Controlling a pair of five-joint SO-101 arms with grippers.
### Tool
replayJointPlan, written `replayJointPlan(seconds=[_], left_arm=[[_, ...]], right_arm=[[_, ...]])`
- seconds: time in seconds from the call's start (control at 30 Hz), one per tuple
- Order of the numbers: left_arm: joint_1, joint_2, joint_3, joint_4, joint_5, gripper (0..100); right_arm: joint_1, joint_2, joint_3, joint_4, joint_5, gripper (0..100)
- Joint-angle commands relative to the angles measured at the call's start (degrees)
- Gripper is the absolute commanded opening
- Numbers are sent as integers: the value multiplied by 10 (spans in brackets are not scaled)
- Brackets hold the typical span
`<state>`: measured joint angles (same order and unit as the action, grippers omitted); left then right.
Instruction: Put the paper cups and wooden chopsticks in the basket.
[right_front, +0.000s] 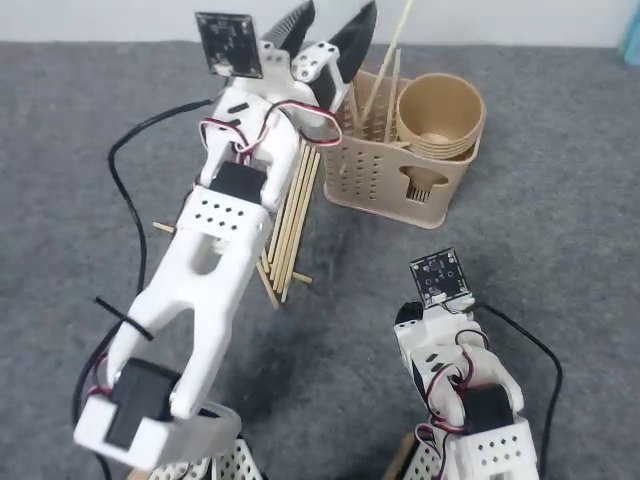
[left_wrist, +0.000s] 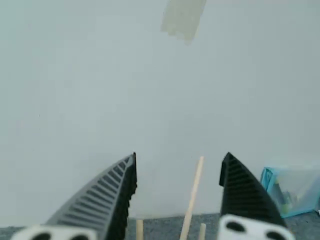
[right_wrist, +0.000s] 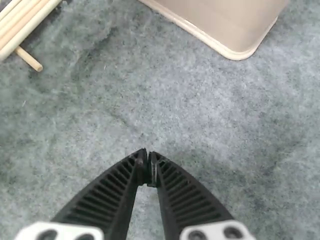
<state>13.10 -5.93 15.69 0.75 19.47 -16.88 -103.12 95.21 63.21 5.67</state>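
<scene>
Chopsticks (right_front: 388, 58) stand propped in the basket (right_front: 385, 185), ungripped between wide jaws of our left gripper (right_front: 337, 10); right gripper (right_wrist: 148, 152) sits parked, we judge, jaws closed on nothing.

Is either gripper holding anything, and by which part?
Nothing is held: left gripper open and empty near the beige perforated basket, right gripper shut on nothing above the grey carpet.
</scene>
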Motion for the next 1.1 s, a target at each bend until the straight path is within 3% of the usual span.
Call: replayJointPlan(seconds=[0.0,0.23,0.37,0.5,0.67,0.8,0.93,1.07], left_arm=[[1,-52,-27,4,-1,211],[7,-62,-30,1,-1,35],[17,-58,-29,14,-1,17],[-6,-74,-43,127,-1,43],[-83,-100,-113,345,0,100],[-122,-91,-156,489,53,130],[-164,-54,-157,556,90,145],[-203,33,-158,563,114,142]], right_arm=[[6,-8,12,-8,9,9],[6,-8,12,-5,9,9],[6,-8,12,-7,9,9],[6,-8,12,-7,9,9],[6,-8,12,-7,9,9],[6,-8,12,-7,9,9],[6,-8,12,-5,9,9],[6,-8,12,-5,9,9]])
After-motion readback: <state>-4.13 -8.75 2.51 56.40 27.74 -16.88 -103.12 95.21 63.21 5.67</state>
